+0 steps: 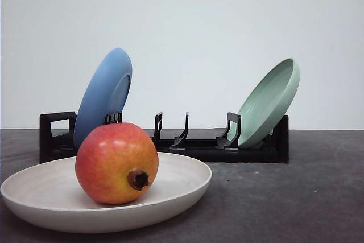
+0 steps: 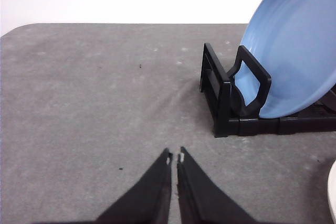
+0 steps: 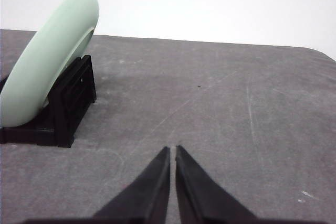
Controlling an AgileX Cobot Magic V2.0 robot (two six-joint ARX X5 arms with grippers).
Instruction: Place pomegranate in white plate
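Note:
The pomegranate (image 1: 116,163), red fading to orange-yellow with its dark calyx facing forward, rests inside the white plate (image 1: 182,183) at the front left of the table. A sliver of that plate's rim (image 2: 333,192) shows in the left wrist view. My left gripper (image 2: 175,156) hovers over bare grey table beside the rack, jaws shut with nothing between them. My right gripper (image 3: 171,149) is also shut and empty, over the table on the far side of the rack from the left one.
A black dish rack (image 1: 170,143) stands behind the plate. It holds a blue plate (image 1: 105,95) leaning at its left end and a pale green plate (image 1: 270,101) at its right end. Grey tabletop (image 1: 296,197) stretches to the right.

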